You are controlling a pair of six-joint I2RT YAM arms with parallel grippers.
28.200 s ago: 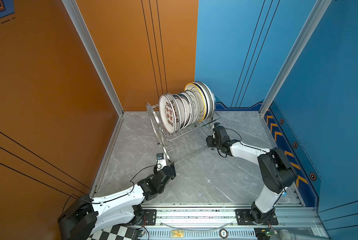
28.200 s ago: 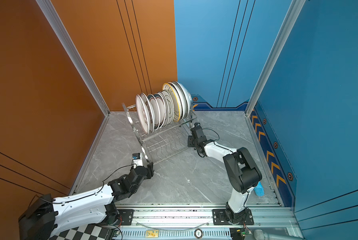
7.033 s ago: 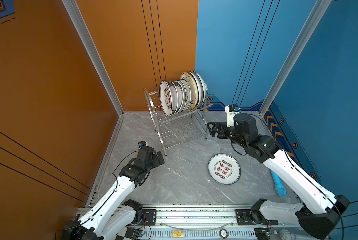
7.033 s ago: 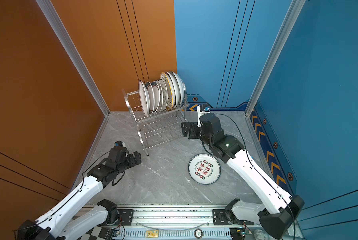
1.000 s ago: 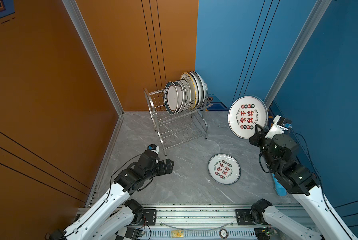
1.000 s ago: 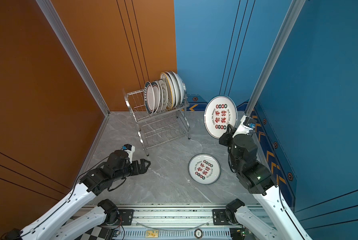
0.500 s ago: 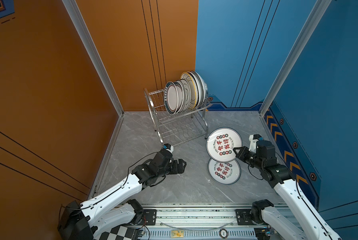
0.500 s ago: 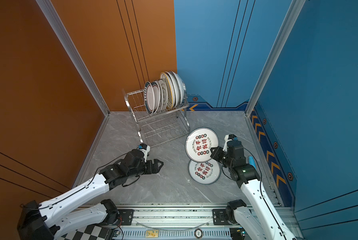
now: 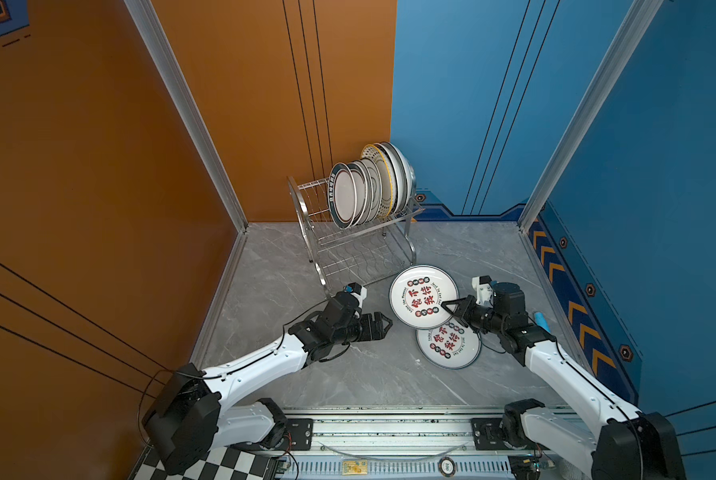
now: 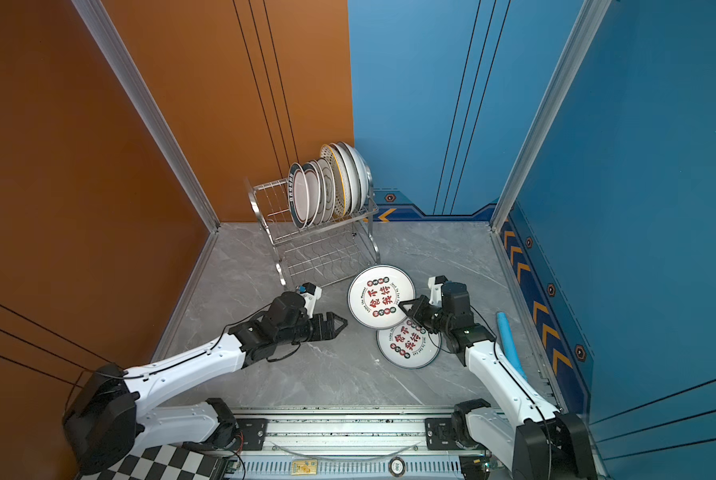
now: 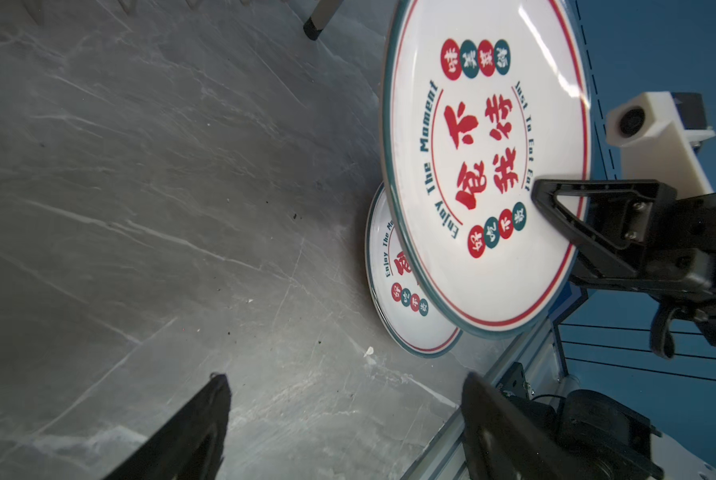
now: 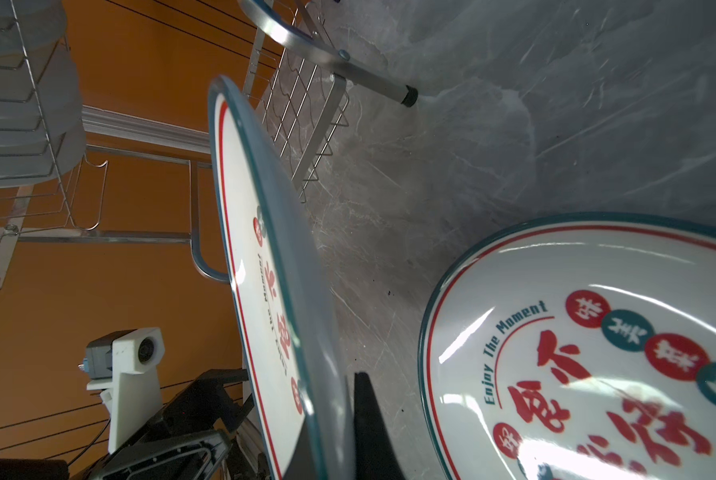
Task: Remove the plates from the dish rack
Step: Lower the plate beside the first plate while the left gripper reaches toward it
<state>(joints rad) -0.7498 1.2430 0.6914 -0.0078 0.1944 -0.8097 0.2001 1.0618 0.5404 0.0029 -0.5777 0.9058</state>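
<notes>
My right gripper (image 9: 448,311) (image 10: 404,310) (image 12: 332,415) is shut on the rim of a white plate (image 9: 424,300) (image 10: 381,297) (image 11: 485,166) (image 12: 265,291) with red characters and a teal rim. It holds this plate tilted, above the floor. A matching plate (image 9: 447,347) (image 10: 408,347) (image 11: 406,303) (image 12: 597,353) lies flat, partly under it. My left gripper (image 9: 387,326) (image 10: 342,324) (image 11: 346,378) is open and empty, low over the floor just left of the held plate. Behind stands the dish rack (image 9: 302,216) (image 10: 265,208) with several plates (image 9: 348,199) (image 10: 306,197) upright on its top tier.
A blue cylinder (image 9: 541,322) (image 10: 510,340) lies along the right wall. An orange wall closes the left side and blue walls the back and right. The arms' metal rail (image 9: 389,419) runs along the front edge. The rack's near leg (image 11: 312,25) stands close to the held plate.
My right gripper has brought the plate down from high on the right to above the floor plate. My left arm has moved right, towards it, with its jaws wide open.
</notes>
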